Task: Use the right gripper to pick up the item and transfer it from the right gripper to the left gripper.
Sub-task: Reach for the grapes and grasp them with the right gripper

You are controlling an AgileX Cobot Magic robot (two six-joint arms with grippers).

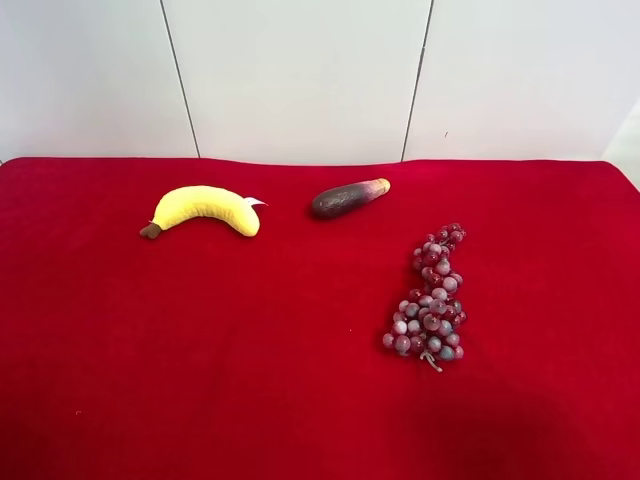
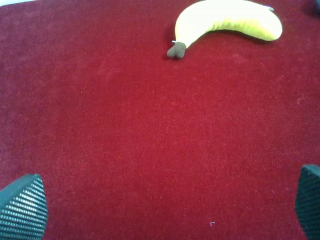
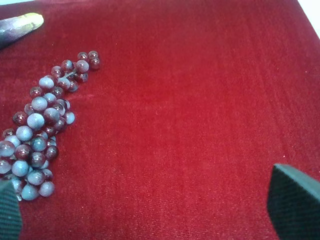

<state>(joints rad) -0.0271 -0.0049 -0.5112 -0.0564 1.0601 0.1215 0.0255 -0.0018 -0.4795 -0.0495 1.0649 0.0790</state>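
Note:
The item, a tapering bunch of purple-red and greyish grapes [image 1: 432,295], lies on the red cloth at the exterior high view's right. It also shows in the right wrist view [image 3: 42,125]. My right gripper [image 3: 150,207] is open and empty above the cloth, with the grapes just ahead of one fingertip [image 3: 9,210]. My left gripper [image 2: 165,205] is open and empty over bare cloth, well short of the banana. Neither arm shows in the exterior high view.
A yellow plush banana [image 1: 205,208] lies at the back left and shows in the left wrist view [image 2: 227,20]. A dark purple-brown eggplant-like piece [image 1: 348,198] lies at the back middle, its tip in the right wrist view [image 3: 17,27]. A white wall stands behind the red table [image 1: 200,350].

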